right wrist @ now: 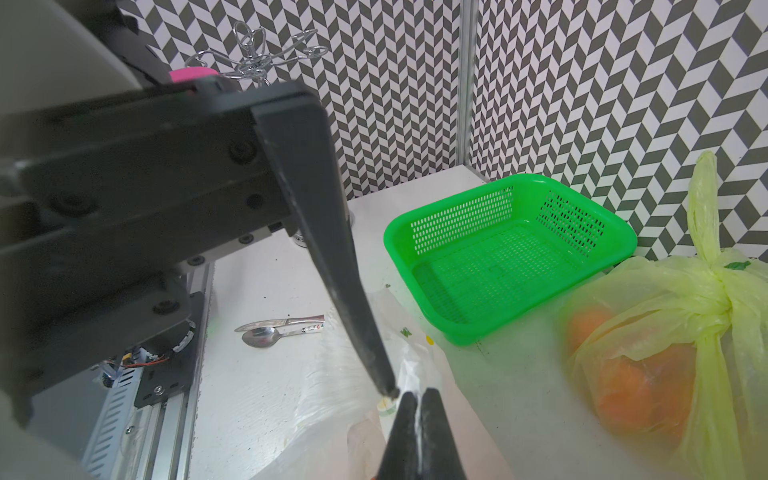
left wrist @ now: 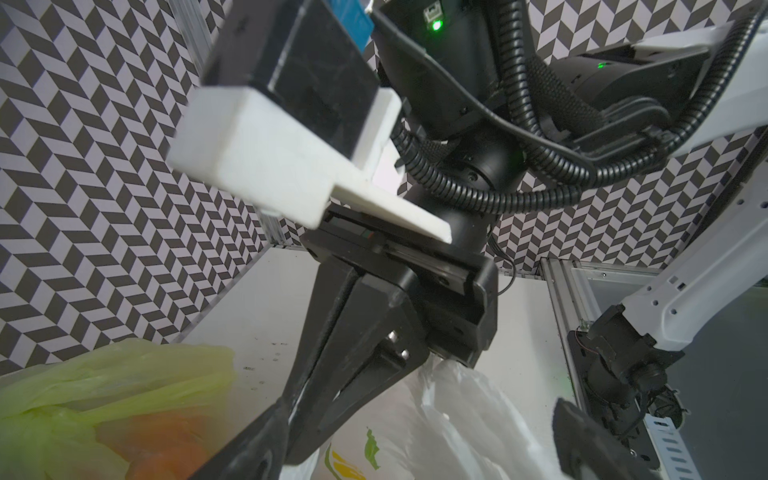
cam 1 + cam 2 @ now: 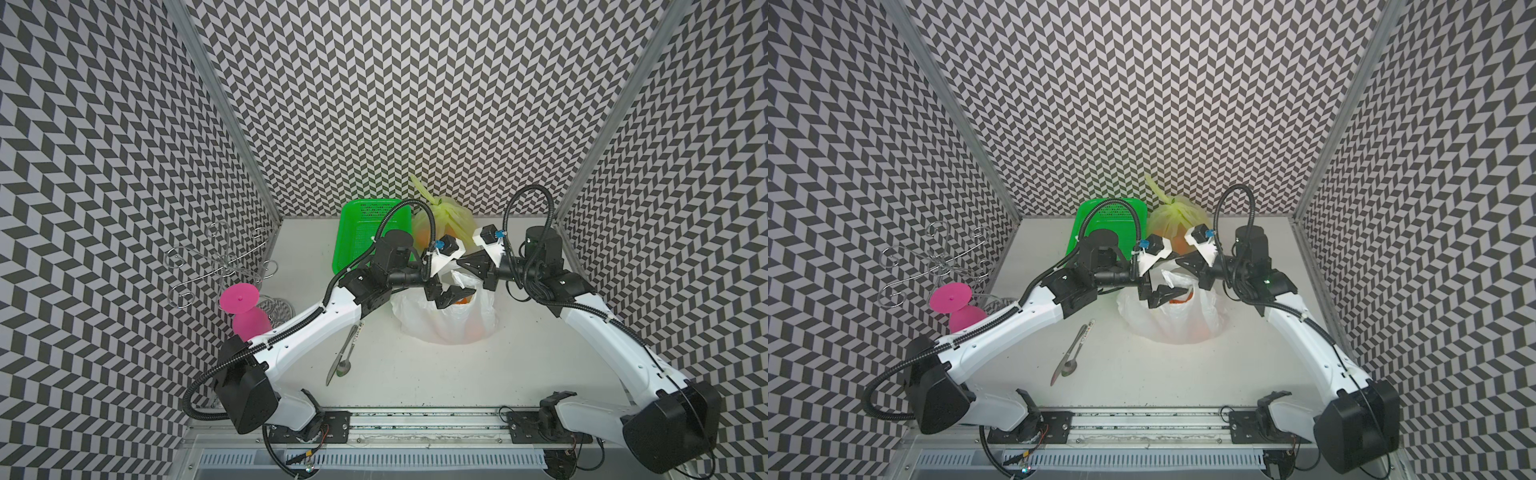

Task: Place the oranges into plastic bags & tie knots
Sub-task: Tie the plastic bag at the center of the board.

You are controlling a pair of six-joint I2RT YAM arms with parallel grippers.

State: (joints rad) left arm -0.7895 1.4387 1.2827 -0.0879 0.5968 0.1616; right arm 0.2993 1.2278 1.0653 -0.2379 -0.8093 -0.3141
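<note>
Two claws work the white bag point(image 3: 440, 324): left claw point(image 3: 446, 296), spread wide, hangs at its mouth over the oranges point(image 3: 464, 300); right claw point(image 1: 415, 401) pinches its top strip just behind. A hard pull may tear the film. Farther back, the yellow-green bag point(image 3: 453, 218) is knotted.

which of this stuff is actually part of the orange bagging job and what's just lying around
Part of the job:
- yellow-green bag, knot tied, oranges inside
- white bag, not yet tied, oranges inside

Just lying about:
- green basket, empty
- knife
- spoon
- pink cup
- wire rack
</note>
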